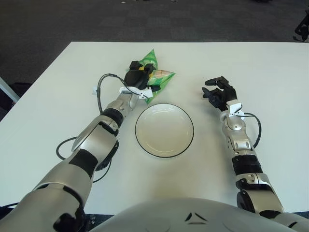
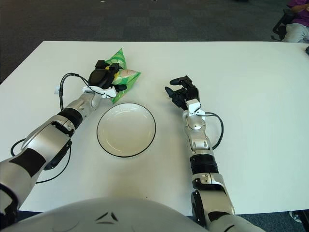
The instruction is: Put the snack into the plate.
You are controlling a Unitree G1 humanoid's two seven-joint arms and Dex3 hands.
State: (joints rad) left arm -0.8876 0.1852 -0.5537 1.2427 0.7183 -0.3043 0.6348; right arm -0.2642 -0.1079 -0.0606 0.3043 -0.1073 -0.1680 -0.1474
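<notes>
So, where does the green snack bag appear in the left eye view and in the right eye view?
Left eye view: the snack bag is upper centre, just above the plate, under the left hand.
Right eye view: the snack bag sits further left, upper left of the plate.
Shared landmark: the plate; the bag lies beyond its far left rim in both. The right hand shows right of the plate.

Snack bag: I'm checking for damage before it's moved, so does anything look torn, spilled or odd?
Nothing stands out. The green snack bag lies intact on the table under the left hand, beyond the empty plate. No spill shows.
</notes>
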